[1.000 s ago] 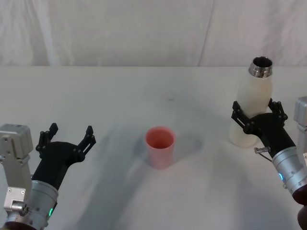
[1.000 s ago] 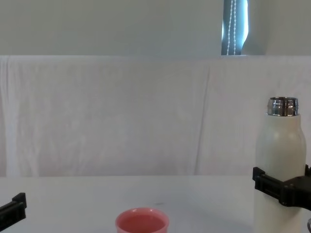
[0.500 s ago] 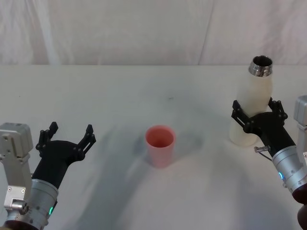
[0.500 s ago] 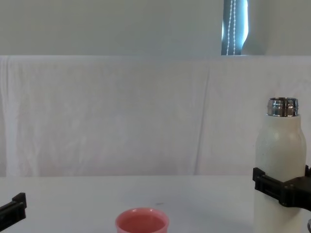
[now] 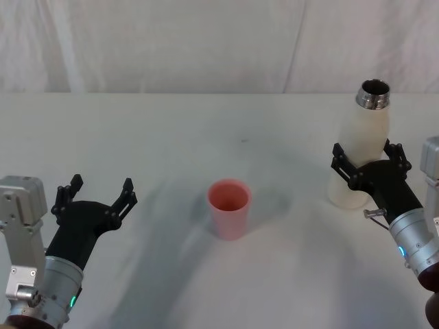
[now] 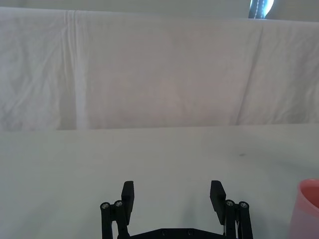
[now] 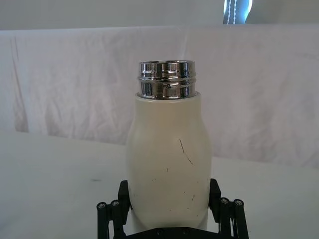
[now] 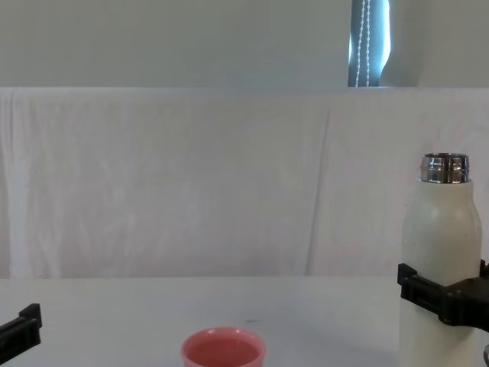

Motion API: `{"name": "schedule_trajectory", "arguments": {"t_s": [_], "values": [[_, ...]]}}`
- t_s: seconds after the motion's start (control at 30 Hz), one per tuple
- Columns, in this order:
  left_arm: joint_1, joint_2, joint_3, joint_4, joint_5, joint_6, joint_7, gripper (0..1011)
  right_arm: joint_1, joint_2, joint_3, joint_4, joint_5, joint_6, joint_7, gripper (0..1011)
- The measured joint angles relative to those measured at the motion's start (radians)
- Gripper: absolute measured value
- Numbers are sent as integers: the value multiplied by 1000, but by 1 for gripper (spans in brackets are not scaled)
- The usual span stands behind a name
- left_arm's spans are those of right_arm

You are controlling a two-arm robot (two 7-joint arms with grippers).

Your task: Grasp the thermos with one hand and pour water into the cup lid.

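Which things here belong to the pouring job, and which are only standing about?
Belong to the job:
- thermos, upright on the table, neck uncapped
- cup lid, at table centre
- right pincer, closed around the thermos's lower body

Only standing about:
- left pincer, open, idle at the table's left
- white table
- white cloth backdrop

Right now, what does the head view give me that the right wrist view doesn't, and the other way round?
Head view alone: the small pink-red cup lid standing on the white table, and the left pincer, open and apart from it.

Right wrist view alone: a close look at the shiny threaded steel neck and thin scratches on the body.

Both: the tall cream-white thermos standing upright, uncapped, with the right pincer set around its lower body, fingers on either side.
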Motion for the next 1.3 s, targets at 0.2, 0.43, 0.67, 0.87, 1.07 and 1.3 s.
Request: {"name": "schedule_trajectory", "arguments": {"t_s": [0.2,0.43,0.67,0.87,1.07,1.3], "values": [[0,0,0,0,0,0,0,1001,0,0,0,0,0,0,0,951],[0,0,0,0,0,0,0,1001,0,0,0,-1,0,0,0,1000],[0,0,0,0,0,0,0,1001,0,0,0,-2,0,0,0,1000],[0,0,0,0,0,0,0,1001,-1,0,0,-2,1,0,0,1000],[0,0,0,0,0,0,0,1001,-8,1,2,-7,5,0,1,1000],[0,0,0,0,0,0,0,1001,-16,4,2,-16,7,6,3,1000]]}}
